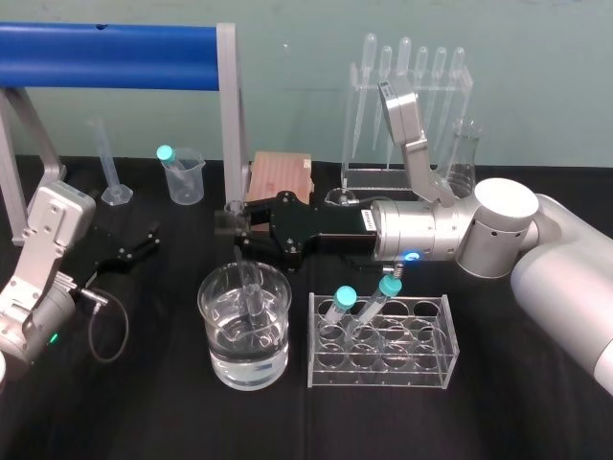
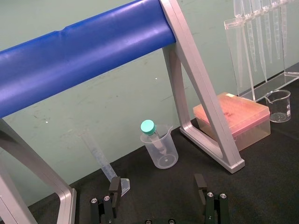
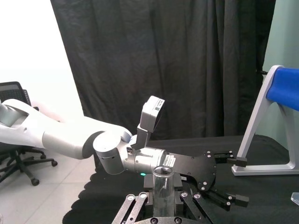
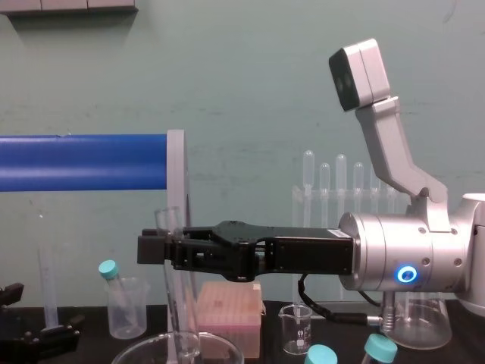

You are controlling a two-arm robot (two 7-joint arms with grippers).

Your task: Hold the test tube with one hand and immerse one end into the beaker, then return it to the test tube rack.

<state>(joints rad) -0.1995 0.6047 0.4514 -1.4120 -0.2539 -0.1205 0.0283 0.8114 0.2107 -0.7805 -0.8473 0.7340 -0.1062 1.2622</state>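
Overhead, your long black two-finger right gripper (image 1: 235, 225) pinches the slim clear glass test tube (image 1: 252, 295), whose lower end stands inside the wide clear glass beaker (image 1: 206, 295). The clear plastic test tube rack (image 1: 431, 356) sits just beside it, and the left gripper (image 1: 134, 247) lies parked, fingers spread. From the chest you get what the head view hides: the tube leans slightly and is held near its top, so if you swing toward the rack before lifting clear, you risk knocking it on the rim.

Pale green wall (image 4: 227, 68) behind black-clothed table (image 1: 144, 412) w/ blue bar (image 1: 105, 43) on silver frame (image 1: 228, 105); black curtain (image 3: 163, 70) & office chair (image 3: 13, 89) opp. side.
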